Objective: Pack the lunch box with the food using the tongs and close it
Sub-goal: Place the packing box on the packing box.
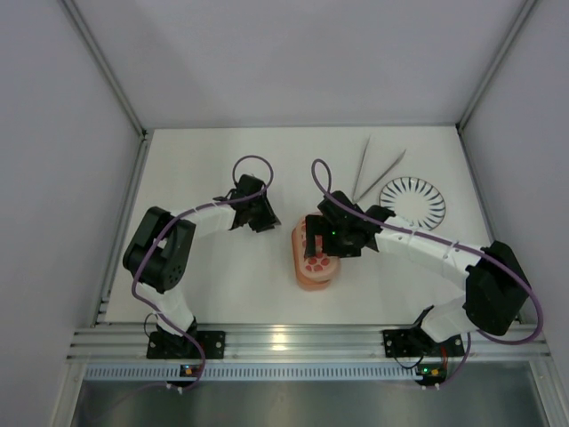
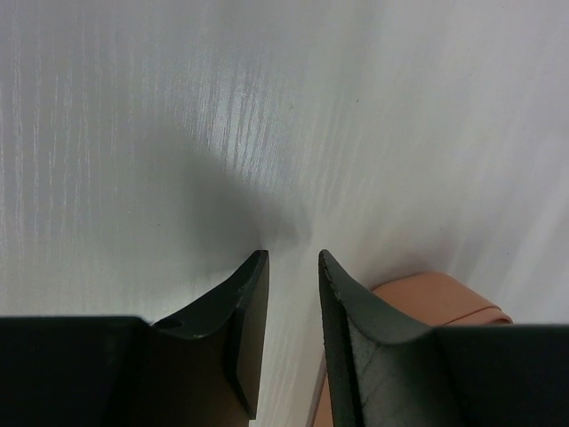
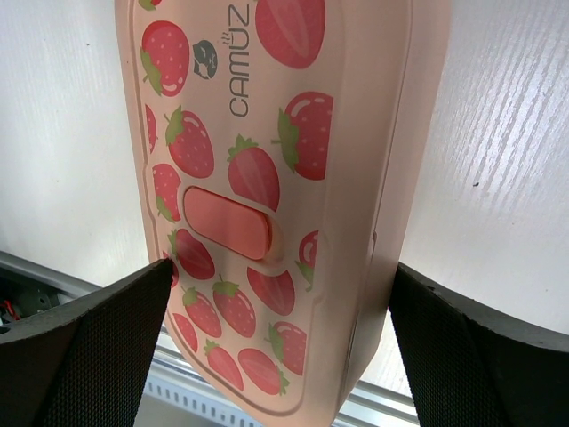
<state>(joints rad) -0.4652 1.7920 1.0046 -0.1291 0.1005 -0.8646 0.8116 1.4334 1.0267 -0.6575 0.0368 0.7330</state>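
The lunch box (image 1: 316, 271) stands at the table's middle, its pink strawberry-printed lid (image 3: 267, 107) on top. My right gripper (image 1: 327, 242) hovers over its middle. In the right wrist view this gripper (image 3: 280, 269) is open wide, one finger on each side of the box: the left fingertip (image 3: 151, 285) is at the lid's rim and the right one stands a sliver off the wall. My left gripper (image 2: 293, 255) is to the left of the box, slightly open and empty, with a corner of the box (image 2: 436, 302) beside it. The tongs (image 1: 373, 169) lie at the back. The food is out of view.
A round white plate (image 1: 413, 203) with black radial stripes lies right of the tongs. White walls enclose the table on three sides. An aluminium rail (image 1: 284, 342) runs along the near edge, just beyond the box's near end (image 3: 178, 391).
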